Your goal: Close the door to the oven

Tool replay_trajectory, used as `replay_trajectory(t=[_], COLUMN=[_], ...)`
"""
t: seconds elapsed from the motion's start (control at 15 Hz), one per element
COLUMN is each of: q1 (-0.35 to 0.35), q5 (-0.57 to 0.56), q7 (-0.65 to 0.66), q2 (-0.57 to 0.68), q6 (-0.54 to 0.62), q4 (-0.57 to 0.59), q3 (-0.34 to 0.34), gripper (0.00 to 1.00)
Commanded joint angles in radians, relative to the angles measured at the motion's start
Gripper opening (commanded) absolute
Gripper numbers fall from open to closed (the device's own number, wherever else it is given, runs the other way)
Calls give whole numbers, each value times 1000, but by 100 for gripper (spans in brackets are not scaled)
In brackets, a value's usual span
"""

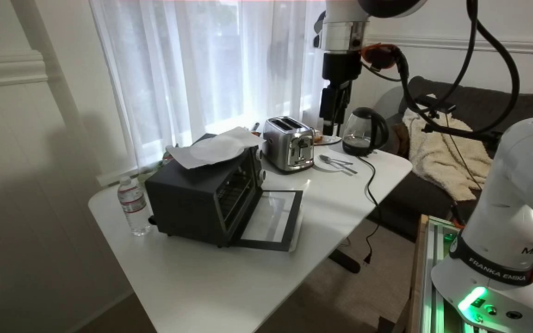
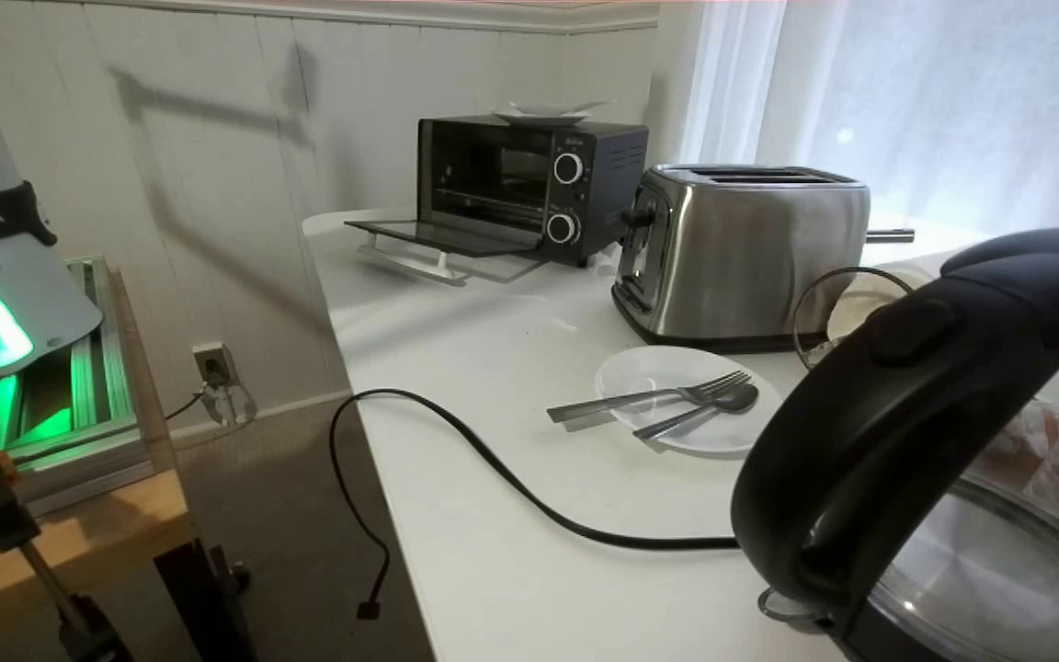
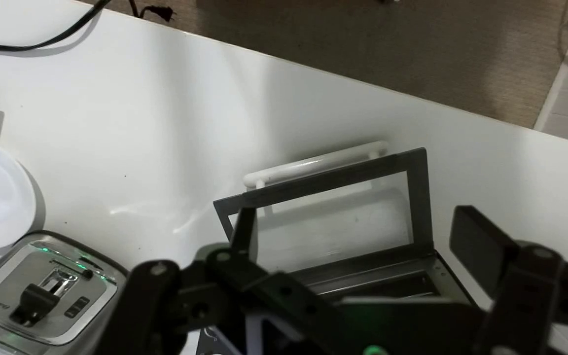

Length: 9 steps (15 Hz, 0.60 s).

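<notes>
The black oven (image 1: 178, 203) stands on the white table, with white paper (image 1: 220, 147) on top. It also shows in an exterior view (image 2: 617, 184). Its door (image 1: 271, 215) is folded down wide open, roughly level, glass window facing up. The door also shows in an exterior view (image 2: 442, 236) and in the wrist view (image 3: 333, 222). A white bar handle (image 3: 316, 162) runs along the door's outer edge. My gripper (image 1: 333, 127) points down, above the table and apart from the door. In the wrist view the gripper (image 3: 355, 222) is open with nothing between its fingers.
A silver toaster (image 1: 289, 143) stands beside the oven. A plate (image 2: 677, 368) with a fork and spoon lies near it. A kettle (image 1: 363, 132) with a trailing black cord (image 2: 529, 496) stands at the table's end. A water bottle (image 1: 133, 206) stands beside the oven.
</notes>
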Motion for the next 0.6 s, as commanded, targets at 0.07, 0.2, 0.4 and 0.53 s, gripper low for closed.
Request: replay_trajectory(t=[0.07,0.2,0.4,0.53], q1=[1,1,2,-6], q5=[0,0,17,32], q7=[1,1,-20,-41], q2=[1,1,24,49], q6=[-2,-2,-1,19], q4=[2,2,15,19], q3=[-1,-1,-21,-54], gripper=[100,100,100,100])
